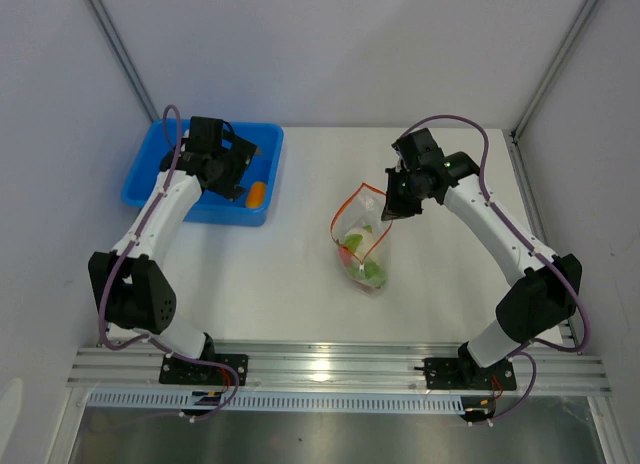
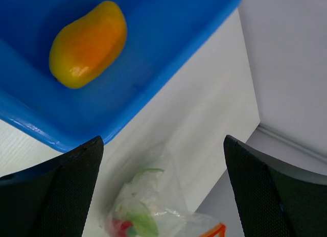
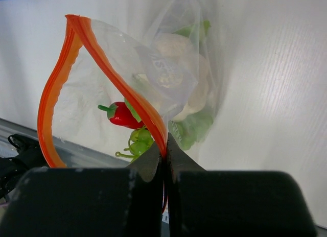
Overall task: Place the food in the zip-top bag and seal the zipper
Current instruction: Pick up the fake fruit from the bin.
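Observation:
The clear zip-top bag (image 1: 362, 246) lies mid-table with its mouth held up and gaping. Inside it I see a red chili (image 3: 122, 114), green grapes (image 3: 139, 140) and white cauliflower (image 3: 176, 58). My right gripper (image 3: 164, 145) is shut on the orange zipper strip (image 3: 104, 61) at one edge of the mouth, also in the top view (image 1: 391, 210). A yellow-orange food piece (image 2: 88, 44) rests in the blue bin (image 2: 168, 38). My left gripper (image 2: 163, 191) hangs open above the bin's near corner (image 1: 238, 184), nothing between its fingers (image 2: 61, 196).
The blue bin (image 1: 150, 179) sits at the back left of the white table, close to the left wall. White walls with metal posts close the back and sides. An aluminium rail (image 1: 330, 362) runs along the near edge.

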`<state>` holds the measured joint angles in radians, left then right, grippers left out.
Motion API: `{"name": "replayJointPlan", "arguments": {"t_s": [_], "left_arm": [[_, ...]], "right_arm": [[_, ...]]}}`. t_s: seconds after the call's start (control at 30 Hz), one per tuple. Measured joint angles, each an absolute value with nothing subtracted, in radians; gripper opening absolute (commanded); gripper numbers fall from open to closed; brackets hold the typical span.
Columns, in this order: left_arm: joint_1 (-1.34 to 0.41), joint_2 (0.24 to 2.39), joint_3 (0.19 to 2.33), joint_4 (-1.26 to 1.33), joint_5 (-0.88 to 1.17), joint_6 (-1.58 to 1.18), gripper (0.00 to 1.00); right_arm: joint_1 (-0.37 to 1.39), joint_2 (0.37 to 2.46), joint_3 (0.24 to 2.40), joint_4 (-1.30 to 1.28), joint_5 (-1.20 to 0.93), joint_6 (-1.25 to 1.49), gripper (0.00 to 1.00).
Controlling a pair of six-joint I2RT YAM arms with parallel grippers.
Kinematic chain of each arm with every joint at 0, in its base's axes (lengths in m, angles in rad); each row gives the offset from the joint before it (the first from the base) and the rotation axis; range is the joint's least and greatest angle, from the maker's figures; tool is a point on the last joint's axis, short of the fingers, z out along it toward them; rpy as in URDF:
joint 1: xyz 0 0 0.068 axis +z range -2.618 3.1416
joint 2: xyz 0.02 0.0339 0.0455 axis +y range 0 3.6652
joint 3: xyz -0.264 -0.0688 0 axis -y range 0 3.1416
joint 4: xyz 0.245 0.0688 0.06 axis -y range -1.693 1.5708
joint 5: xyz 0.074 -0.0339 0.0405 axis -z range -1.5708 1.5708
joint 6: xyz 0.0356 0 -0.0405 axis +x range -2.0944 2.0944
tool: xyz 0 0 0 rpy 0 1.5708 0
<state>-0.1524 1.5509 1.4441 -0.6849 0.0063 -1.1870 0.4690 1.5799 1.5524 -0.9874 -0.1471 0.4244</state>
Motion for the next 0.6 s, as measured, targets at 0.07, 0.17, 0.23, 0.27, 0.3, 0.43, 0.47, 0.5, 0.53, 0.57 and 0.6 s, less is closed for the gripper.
{"name": "replayJointPlan", "arguments": {"t_s": [0.07, 0.17, 0.23, 0.27, 0.3, 0.43, 0.47, 0.5, 0.53, 0.57, 0.6], "left_arm": [[-0.145, 1.578, 1.453, -0.707, -0.01, -1.247, 1.0], [-0.134, 1.646, 1.497, -0.723, -0.024, -1.309, 0.99], [-0.125, 1.702, 1.542, -0.723, -0.028, -1.33, 0.99], [-0.12, 1.726, 1.563, -0.725, -0.03, -1.336, 0.99], [-0.114, 1.75, 1.587, -0.731, -0.033, -1.339, 1.0], [-0.09, 1.841, 1.683, -0.757, -0.05, -1.345, 1.0], [-0.083, 1.867, 1.71, -0.764, -0.05, -1.345, 1.0], [-0.077, 1.891, 1.738, -0.777, -0.05, -1.345, 1.0], [-0.07, 1.922, 1.768, -0.79, -0.05, -1.343, 0.99], [-0.065, 1.951, 1.8, -0.806, -0.048, -1.341, 0.99], [-0.059, 1.983, 1.83, -0.815, -0.047, -1.335, 0.99]], "right_arm": [[0.455, 1.581, 1.553, -0.997, -0.147, 0.414, 0.0], [0.427, 1.583, 1.552, -1.003, -0.147, 0.402, 0.0], [0.406, 1.584, 1.552, -1.007, -0.148, 0.394, 0.0], [0.396, 1.584, 1.552, -1.008, -0.148, 0.39, 0.0], [0.385, 1.584, 1.552, -1.01, -0.148, 0.389, 0.0], [0.346, 1.584, 1.551, -1.015, -0.148, 0.385, 0.0], [0.339, 1.584, 1.549, -1.014, -0.148, 0.383, 0.0], [0.332, 1.584, 1.547, -1.015, -0.148, 0.383, 0.0], [0.326, 1.584, 1.544, -1.015, -0.148, 0.383, 0.0], [0.319, 1.586, 1.542, -1.015, -0.148, 0.382, 0.0], [0.314, 1.588, 1.541, -1.016, -0.148, 0.383, 0.0]]}}
